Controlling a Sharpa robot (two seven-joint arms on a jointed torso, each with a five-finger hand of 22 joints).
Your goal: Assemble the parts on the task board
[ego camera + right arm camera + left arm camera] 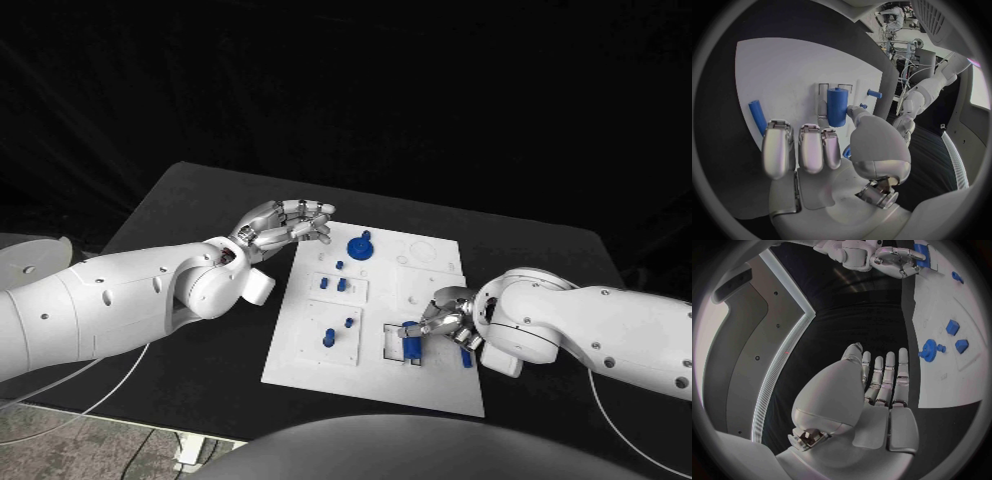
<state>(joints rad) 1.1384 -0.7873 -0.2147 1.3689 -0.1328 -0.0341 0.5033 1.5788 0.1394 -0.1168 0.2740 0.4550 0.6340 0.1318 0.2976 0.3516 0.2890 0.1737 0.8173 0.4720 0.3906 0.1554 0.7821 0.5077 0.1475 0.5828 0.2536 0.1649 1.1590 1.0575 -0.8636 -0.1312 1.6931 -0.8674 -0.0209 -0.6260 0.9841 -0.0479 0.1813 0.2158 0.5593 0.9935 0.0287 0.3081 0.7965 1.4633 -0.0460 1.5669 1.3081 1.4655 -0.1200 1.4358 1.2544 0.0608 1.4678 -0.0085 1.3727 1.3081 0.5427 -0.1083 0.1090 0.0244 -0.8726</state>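
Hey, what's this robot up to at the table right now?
It is assembling small blue parts on the white task board. The right hand is at a blue cylinder lying in a recess near the board's right edge; whether it grips it is unclear. The left hand hovers open off the board's far left corner, holding nothing.

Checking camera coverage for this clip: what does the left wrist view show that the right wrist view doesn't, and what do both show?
Left wrist view alone: a blue gear with two small blue blocks near it. Right wrist view alone: a blue rod lying loose on the board. Both: the left hand, open beside the task board, and the right hand at the lying blue cylinder.
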